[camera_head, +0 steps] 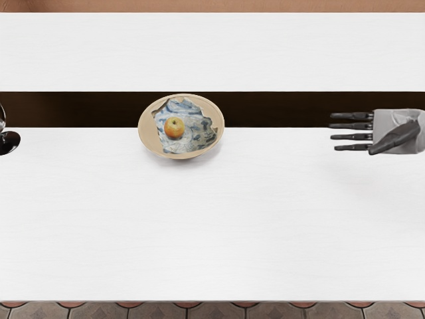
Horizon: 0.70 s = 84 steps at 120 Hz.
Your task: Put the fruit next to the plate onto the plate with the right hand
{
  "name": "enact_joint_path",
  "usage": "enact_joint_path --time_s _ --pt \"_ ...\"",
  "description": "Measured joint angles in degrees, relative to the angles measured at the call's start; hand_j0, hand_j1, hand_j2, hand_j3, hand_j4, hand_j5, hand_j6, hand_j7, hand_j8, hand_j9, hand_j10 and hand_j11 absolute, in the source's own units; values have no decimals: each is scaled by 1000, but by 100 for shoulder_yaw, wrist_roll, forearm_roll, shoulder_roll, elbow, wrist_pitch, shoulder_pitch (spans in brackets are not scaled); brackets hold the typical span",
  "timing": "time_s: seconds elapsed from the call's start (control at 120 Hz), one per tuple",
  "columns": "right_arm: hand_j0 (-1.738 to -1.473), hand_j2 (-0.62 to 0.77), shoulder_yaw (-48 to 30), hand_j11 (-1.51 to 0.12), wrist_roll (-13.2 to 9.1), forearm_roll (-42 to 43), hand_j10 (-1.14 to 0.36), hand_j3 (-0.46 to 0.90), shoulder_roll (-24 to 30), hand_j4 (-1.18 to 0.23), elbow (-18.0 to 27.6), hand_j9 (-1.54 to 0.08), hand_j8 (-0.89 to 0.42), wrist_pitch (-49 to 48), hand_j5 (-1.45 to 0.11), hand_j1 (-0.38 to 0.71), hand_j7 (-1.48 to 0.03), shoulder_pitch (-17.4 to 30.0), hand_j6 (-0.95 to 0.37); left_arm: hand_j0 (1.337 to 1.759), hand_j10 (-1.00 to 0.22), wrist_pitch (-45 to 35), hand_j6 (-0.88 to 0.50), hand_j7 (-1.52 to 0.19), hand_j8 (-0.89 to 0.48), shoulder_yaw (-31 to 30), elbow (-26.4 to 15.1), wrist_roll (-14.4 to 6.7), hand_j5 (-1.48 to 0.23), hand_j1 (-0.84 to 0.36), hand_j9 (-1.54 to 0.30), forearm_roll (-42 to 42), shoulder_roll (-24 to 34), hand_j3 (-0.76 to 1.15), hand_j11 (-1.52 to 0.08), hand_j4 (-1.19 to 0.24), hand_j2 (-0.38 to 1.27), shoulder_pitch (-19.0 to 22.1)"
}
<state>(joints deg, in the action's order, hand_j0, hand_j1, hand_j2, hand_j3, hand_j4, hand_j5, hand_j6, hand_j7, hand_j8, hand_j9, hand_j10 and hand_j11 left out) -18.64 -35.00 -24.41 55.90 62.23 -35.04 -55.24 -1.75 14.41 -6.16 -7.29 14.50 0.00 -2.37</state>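
White tabletop fills most of what we see, running from the left edge to the right. On it the fruit, a small round one coloured orange and yellow, sits on the plate, near the middle of it and a little to the left. We see the plate as a shallow dish with a tan rim and a blue-and-white pattern inside, standing at the far edge of the table, left of centre.

Well apart from the plate, at the right edge of the view, we find the right hand over the far part of the table. Its dark fingers are stretched out straight and point left, slightly spread, with the thumb laid across the grey palm; it holds nothing.

Behind the table we see a dark gap and beyond it a second white surface. At the left edge a wine glass with a dark base is cut off. Tiled floor shows along the bottom.
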Motion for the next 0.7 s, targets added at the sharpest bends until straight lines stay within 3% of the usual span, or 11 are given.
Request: enact_joint_path --time_s 0.7 --pt "-1658 -1 4 0 0 1 3 0 45 0 -1 1 4 0 1 -349 0 22 5 1658 0 0 0 0 0 2 0 0 0 349 0 -1 0 0 0 0 0 0"
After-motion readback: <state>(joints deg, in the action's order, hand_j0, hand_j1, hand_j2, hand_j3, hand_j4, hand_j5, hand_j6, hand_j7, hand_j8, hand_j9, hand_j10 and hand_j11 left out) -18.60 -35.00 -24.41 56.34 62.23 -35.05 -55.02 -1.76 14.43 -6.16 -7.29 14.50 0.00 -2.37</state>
